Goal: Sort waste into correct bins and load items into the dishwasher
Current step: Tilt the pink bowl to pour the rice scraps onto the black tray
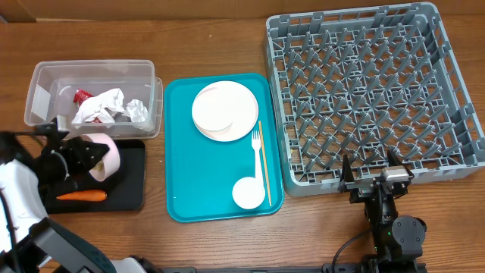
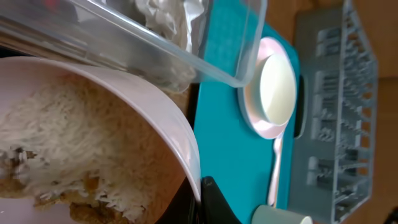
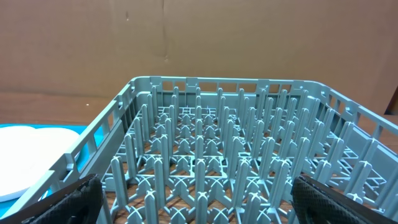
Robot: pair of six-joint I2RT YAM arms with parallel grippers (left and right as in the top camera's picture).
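Your left gripper [image 1: 85,158] pinches the rim of the pale pink round bowl [image 1: 106,152], held tilted above the shallow black rectangular tray [image 1: 135,186], so tip it further slowly and let the beige grain scraps [image 2: 56,143] slide in beside the small orange carrot [image 1: 82,196].

Tray [image 1: 180,171] between tub [image 1: 35,79] and rack [image 1: 364,98]

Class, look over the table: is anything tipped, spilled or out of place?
The pale pink bowl is tipped on its side over the black tray, in the left gripper, with grain scraps clinging inside. Nothing else stands out.
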